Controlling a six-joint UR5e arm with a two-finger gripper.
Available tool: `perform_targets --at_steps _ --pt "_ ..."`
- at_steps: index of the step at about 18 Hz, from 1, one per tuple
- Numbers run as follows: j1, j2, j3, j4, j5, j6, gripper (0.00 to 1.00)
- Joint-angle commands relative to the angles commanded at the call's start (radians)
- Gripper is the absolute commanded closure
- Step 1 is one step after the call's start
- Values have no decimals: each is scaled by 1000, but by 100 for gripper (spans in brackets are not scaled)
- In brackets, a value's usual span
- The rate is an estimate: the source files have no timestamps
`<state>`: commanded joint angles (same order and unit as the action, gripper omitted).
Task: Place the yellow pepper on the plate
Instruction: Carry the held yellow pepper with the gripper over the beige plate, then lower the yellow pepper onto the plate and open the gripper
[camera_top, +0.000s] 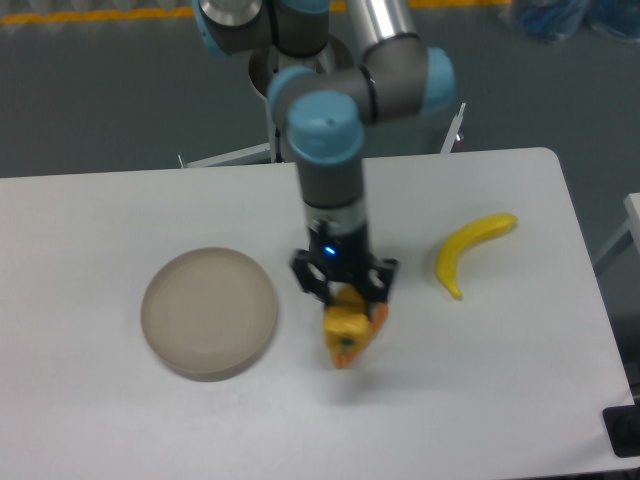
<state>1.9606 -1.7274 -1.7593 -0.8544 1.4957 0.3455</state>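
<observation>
The yellow pepper (345, 328) is small and yellow-orange, and it sits between my gripper's fingers over the middle of the white table. My gripper (345, 296) points down at a slant and its two black fingers (308, 282) close on the pepper's upper part. The pepper's lower half hangs below the fingertips, and a separate orange object lies on the table behind it. The pepper is well clear of the table. The round beige plate (209, 312) lies flat to the left of the pepper, about one plate-width from the gripper, with nothing on it.
A long curved yellow banana (470, 250) lies on the table to the right of the gripper. The table's right edge (590, 300) runs just beyond the banana. The arm's base stands at the table's far edge.
</observation>
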Motion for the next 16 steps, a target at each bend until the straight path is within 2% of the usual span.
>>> perform_targets --at_steps 3,6,9,13,16 --pt "-87 -1 -37 0 11 -86 60" --pt "-140 -3 -69 0 14 -106 60" --pt "-175 -43 -92 0 18 -125 60" --pt "-184 -101 -112 12 29 -125 60" --pt "-186 -116 -112 20 54 -117 60"
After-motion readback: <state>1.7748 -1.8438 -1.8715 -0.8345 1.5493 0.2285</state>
